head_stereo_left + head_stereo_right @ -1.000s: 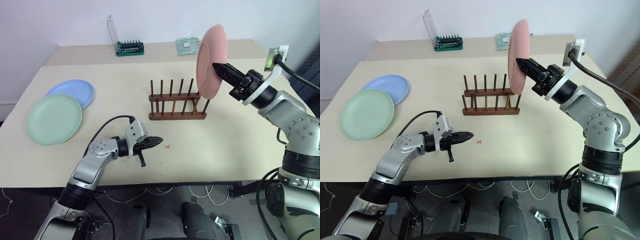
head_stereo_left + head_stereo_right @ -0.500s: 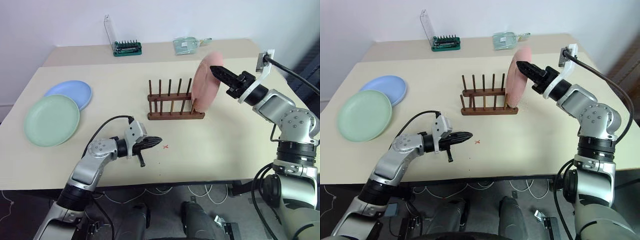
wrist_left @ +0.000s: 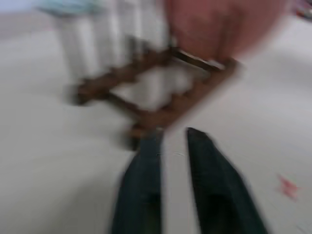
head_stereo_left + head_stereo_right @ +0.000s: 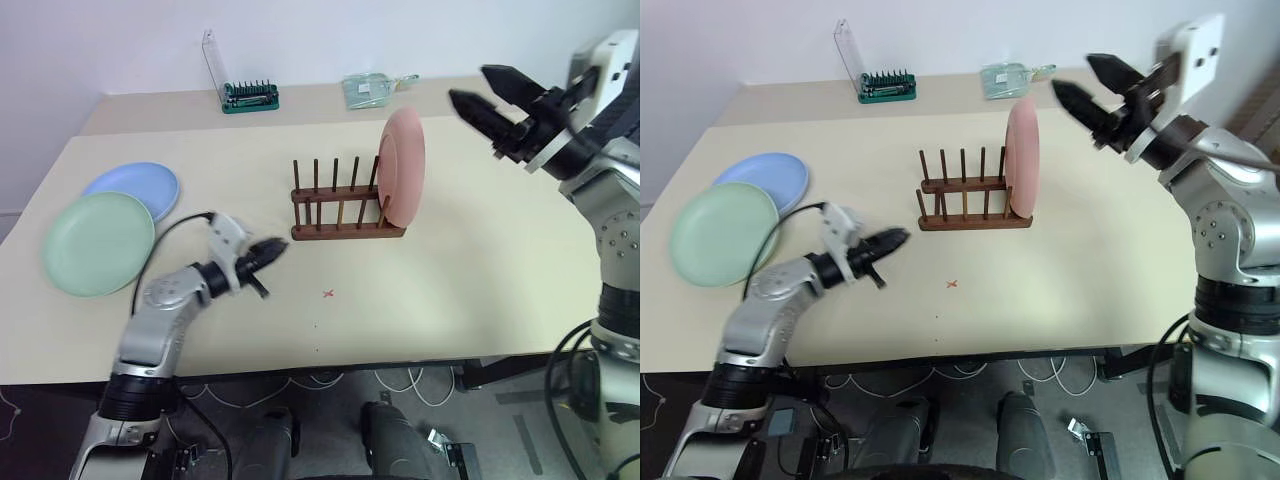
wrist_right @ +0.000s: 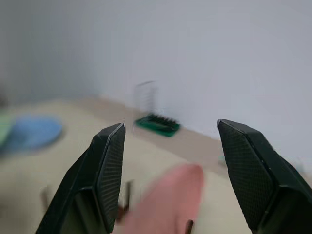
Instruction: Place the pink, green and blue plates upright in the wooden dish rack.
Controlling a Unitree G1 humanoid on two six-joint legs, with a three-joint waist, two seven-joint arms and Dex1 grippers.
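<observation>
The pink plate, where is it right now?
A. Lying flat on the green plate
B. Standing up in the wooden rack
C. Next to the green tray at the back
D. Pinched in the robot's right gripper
B: the pink plate stands upright at the right end of the wooden rack, and the right gripper is open and clear of it.

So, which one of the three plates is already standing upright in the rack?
The pink plate, on edge at the right end of the wooden dish rack. The green plate and blue plate lie flat.

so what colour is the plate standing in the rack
Salmon pink plate; it shows best in the left eye view.
</observation>
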